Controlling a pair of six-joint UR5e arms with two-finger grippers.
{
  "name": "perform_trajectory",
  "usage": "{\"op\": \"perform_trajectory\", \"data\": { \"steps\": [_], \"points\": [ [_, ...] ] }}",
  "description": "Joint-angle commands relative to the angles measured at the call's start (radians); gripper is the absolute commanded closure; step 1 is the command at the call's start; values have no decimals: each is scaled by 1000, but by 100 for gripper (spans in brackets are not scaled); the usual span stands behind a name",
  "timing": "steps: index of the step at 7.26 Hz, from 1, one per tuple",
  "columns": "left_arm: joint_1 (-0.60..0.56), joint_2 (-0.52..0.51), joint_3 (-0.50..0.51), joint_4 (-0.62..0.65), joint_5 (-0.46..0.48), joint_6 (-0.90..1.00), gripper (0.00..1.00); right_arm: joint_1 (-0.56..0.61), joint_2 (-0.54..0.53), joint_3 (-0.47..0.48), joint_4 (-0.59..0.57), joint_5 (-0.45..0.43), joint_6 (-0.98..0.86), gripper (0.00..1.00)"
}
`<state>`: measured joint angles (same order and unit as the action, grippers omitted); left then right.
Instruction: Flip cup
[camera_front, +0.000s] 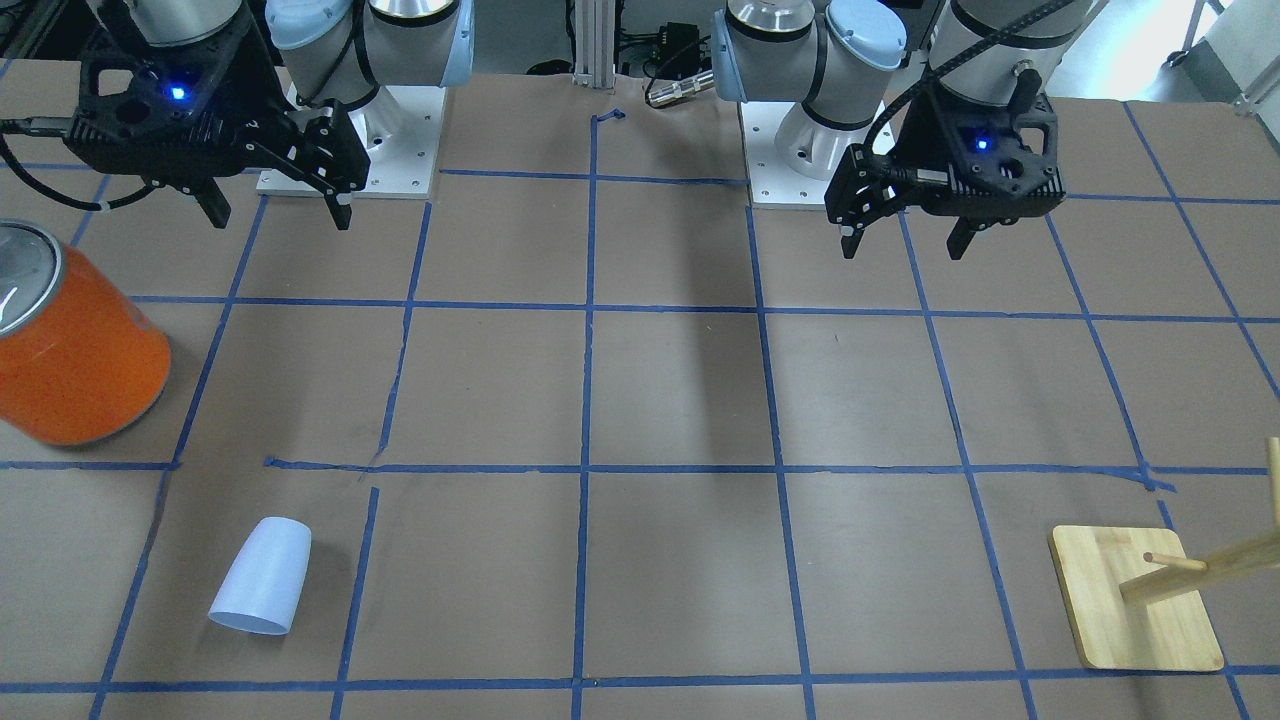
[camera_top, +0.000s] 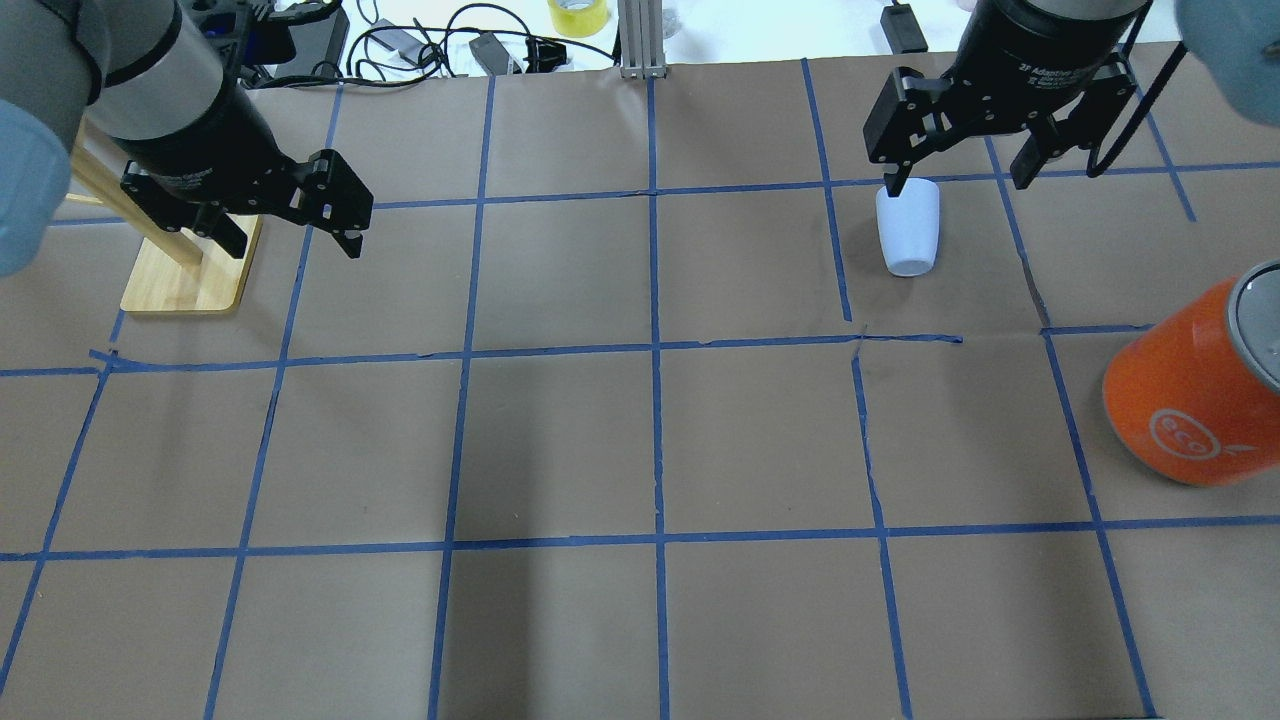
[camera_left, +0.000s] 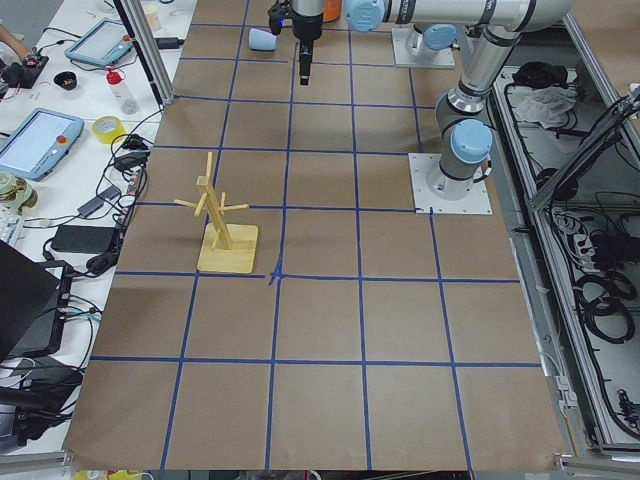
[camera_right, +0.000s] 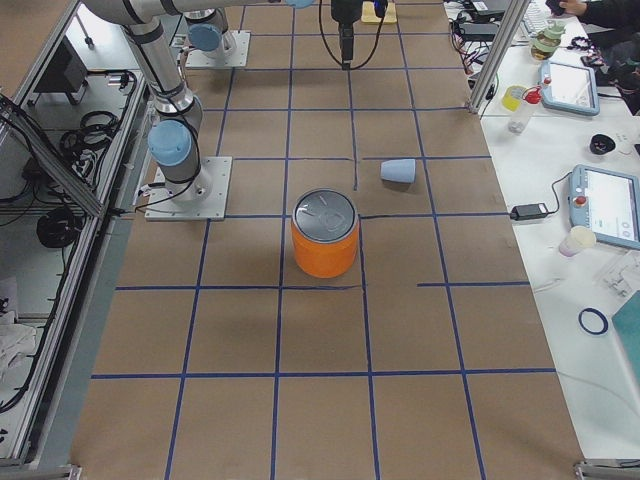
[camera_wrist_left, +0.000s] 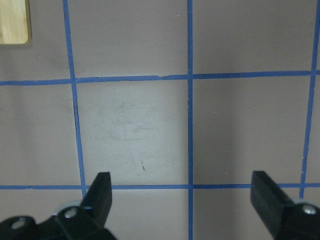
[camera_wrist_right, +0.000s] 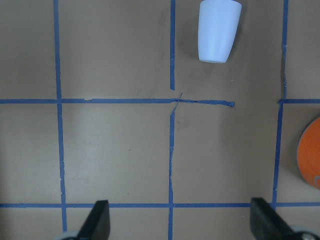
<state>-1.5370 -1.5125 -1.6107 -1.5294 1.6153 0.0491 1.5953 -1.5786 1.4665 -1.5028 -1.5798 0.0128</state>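
Note:
The cup (camera_front: 260, 575) is a pale blue tumbler lying on its side on the brown table, wide end pointing away from the robot. It also shows in the overhead view (camera_top: 908, 228), the right wrist view (camera_wrist_right: 218, 31) and the exterior right view (camera_right: 398, 171). My right gripper (camera_front: 280, 218) is open and empty, high above the table, on the robot's side of the cup and apart from it; the overhead view (camera_top: 960, 185) and its wrist view (camera_wrist_right: 181, 207) show it too. My left gripper (camera_front: 903, 250) is open and empty, also raised (camera_top: 293, 247) (camera_wrist_left: 181, 182).
A large orange can (camera_front: 80, 350) with a silver top (camera_top: 1190, 400) stands on the table on the robot's right of the cup. A wooden peg stand (camera_front: 1135, 600) on a square base stands on the robot's left side (camera_top: 185, 280). Blue tape grids the table.

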Motion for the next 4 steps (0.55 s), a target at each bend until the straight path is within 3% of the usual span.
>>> {"op": "perform_trajectory", "data": {
  "steps": [1, 4],
  "points": [
    [0, 0, 0, 0, 3, 0, 0, 0, 0, 0, -1, 0, -5, 0],
    [0, 0, 0, 0, 5, 0, 0, 0, 5, 0, 1, -17, 1, 0]
  ]
}}
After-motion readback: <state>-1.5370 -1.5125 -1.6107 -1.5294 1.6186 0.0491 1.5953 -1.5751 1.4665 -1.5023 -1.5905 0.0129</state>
